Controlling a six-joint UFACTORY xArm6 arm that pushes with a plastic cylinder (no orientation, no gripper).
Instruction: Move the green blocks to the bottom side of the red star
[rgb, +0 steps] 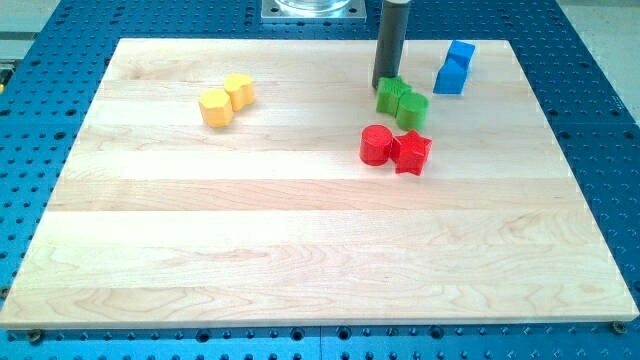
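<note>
My tip (385, 86) sits at the top edge of the green pair, touching or just about touching the view's-left green block (390, 96); contact can't be told for sure. The end effector is a plain dark rod w/ no jaws, so it holds nothing. The rod rises straight up out of the view's top.

Two green blocks lie side by side, touching: the left one looks star-shaped, the right green block (412, 108) is rounder, exact shape unclear. Both are just above the red star (411, 152), i.e. on its top side, w/ a thin strip of bare wood between them.

Red cylinder (376, 145) touches the star on its view-left side.

Blue blocks (454, 68) stand near the top right, just right of the rod, apart from the greens. Two yellow blocks (226, 99), touching each other, lie well apart toward the view's upper left.

All rest on the wooden tabletop (300, 250), which sits on a blue perforated base (600, 120).
</note>
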